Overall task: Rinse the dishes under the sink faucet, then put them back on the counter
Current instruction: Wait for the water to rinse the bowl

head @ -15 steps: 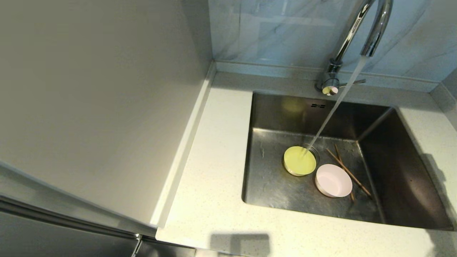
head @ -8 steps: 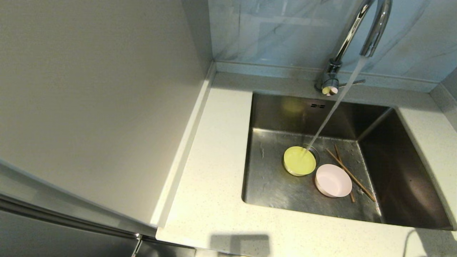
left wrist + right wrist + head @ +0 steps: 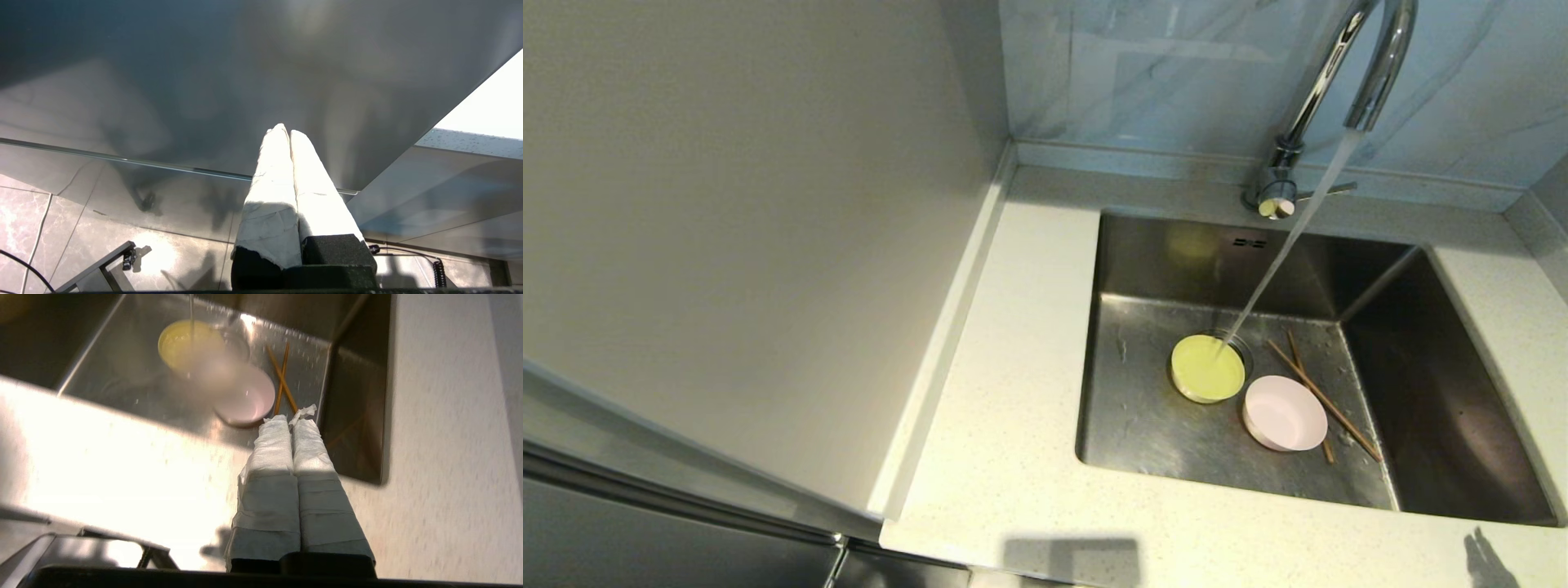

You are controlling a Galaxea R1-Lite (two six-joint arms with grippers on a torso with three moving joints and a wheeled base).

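The dishes sit in the sink (image 3: 1143,408), and water (image 3: 1282,253) runs from the faucet (image 3: 1372,73) into the green bowl (image 3: 1207,368). That bowl sits near the middle of the sink floor. The pink bowl (image 3: 1285,412) touches it at about 4 o'clock. The chopsticks (image 3: 1327,400) lie crossed on the floor at 3 o'clock from the green bowl, partly under the pink bowl. The counter (image 3: 1013,392) goes around the sink. The right gripper (image 3: 289,418) hangs over the counter at the near edge of the sink, with its two wrapped fingers pressed together and holding nothing. The left gripper (image 3: 284,130) is off by a grey panel (image 3: 204,73), fingers together too.
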